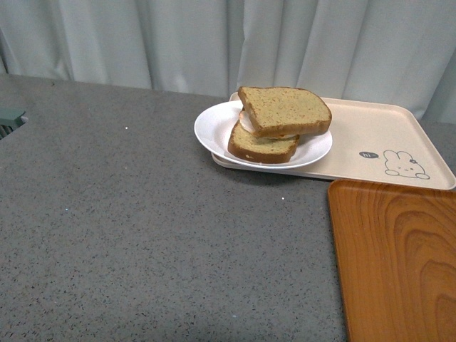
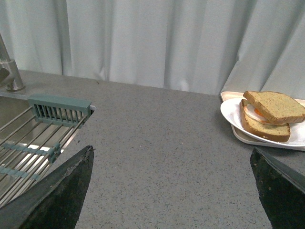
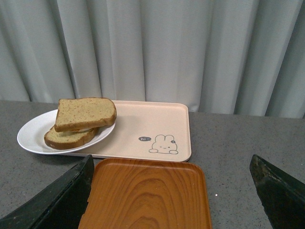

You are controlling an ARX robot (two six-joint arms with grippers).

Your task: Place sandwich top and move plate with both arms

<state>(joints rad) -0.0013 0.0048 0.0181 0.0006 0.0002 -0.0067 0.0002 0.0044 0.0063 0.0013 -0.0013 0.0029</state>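
Front view angled down on the counter (image 1: 142,235), both wrist views low, facing curtains (image 2: 157,43), all sharing the plate (image 1: 214,135)

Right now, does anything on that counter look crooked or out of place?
Yes. The sandwich top sits skewed on the lower slice, overhanging one side. The plate rests only partly on the beige tray, its left part jutting past the tray's edge.

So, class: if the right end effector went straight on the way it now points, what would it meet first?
Probably the orange wood-grain tray, which lies directly ahead between its open fingers. Beyond that sits the beige rabbit tray. Depth is uncertain, so it might pass above.
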